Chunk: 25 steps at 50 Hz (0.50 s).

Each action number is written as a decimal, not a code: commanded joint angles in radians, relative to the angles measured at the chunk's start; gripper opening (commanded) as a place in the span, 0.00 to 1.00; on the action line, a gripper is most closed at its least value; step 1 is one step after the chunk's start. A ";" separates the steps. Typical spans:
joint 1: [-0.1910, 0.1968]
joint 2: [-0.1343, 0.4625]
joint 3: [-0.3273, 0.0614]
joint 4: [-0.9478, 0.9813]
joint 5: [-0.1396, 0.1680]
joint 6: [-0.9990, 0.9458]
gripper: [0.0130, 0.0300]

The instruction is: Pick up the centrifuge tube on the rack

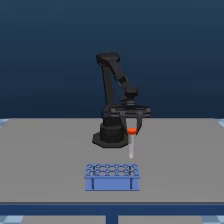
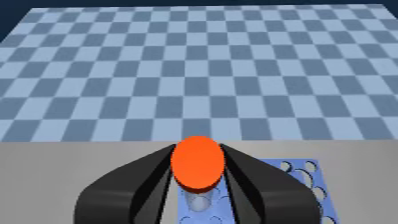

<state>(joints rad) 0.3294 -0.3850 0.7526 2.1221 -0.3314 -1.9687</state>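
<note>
1. The slender translucent whitish centrifuge tube [image 1: 132, 144] with the orange-red cap hangs upright, its long axis vertical, cap uppermost and tapered tip pointing straight down.
2. It is lifted clear of the rack: its tip sits above the rack's top, over the end at the exterior view's right.
3. In the wrist view the tube [image 2: 197, 163] shows mostly as a glossy orange-red oval cap, seen end-on, with a pale body just below it.
4. The black two-fingered hand [image 1: 132, 131] is clenched on the tube just at the cap, one finger [image 2: 142, 172] pressed to either side.
5. The low light-blue rectangular rack [image 1: 112, 176] with a grid of round holes stands on the flat grey surface [image 1: 45, 160], directly beneath the tube.
6. Behind it the black jointed arm [image 1: 112, 100] rises from its round base on the surface.
7. Beyond the surface edge, the wrist view shows a blue chequered floor [image 2: 195, 65].
</note>
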 commanded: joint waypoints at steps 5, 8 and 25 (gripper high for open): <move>0.000 -0.004 -0.007 0.026 -0.010 -0.038 0.00; 0.000 -0.004 -0.008 0.028 -0.011 -0.040 0.00; 0.000 -0.004 -0.008 0.029 -0.011 -0.041 0.00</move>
<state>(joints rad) 0.3294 -0.3887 0.7454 2.1510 -0.3422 -2.0087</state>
